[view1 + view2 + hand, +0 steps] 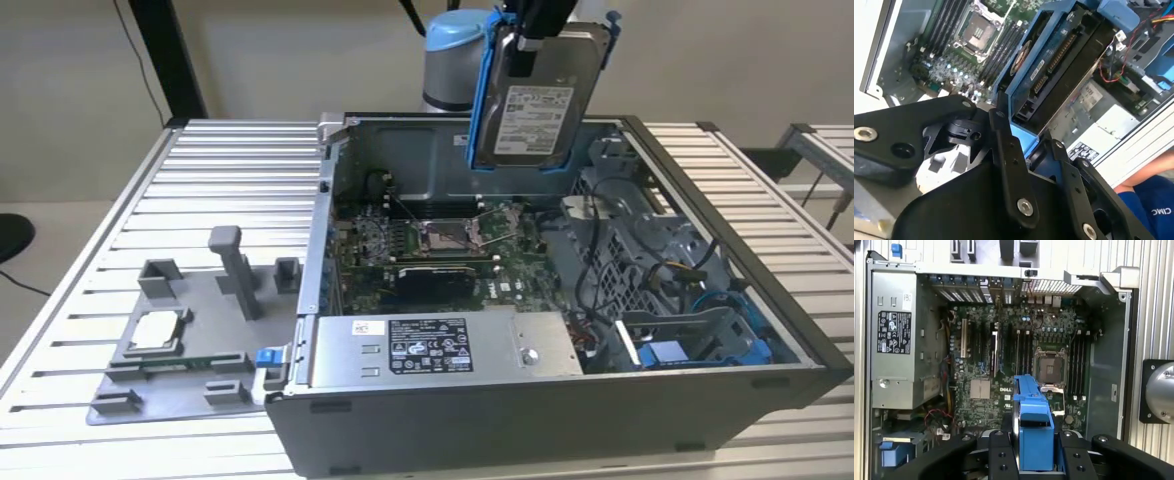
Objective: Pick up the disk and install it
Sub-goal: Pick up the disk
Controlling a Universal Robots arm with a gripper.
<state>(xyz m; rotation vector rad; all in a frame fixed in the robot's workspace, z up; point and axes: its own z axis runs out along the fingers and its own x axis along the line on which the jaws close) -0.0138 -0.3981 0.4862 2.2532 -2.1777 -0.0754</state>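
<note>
Jaws clamped on the disk (pixel 537 108) by its blue frame hold it upright above the open computer case (pixel 534 420), over the motherboard (pixel 1004 355). Carrying it well, I judge, means a firm, steady grip and clearance from case walls and loose cables (pixel 936 416).

Exterior view: gripper (pixel 530 35) cut off by the upper edge, its grip faces masked by the blue frame of the disk (pixel 537 115); label print too small to read; rear wall of the computer case (pixel 400 150) partly covered by the disk. Second wrist view: disk's near end hidden behind black gripper links; person's blue sleeve (pixel 1148 202) cropped at the corner. First wrist view: disk edge-on, near end buried between the fingers.
</note>
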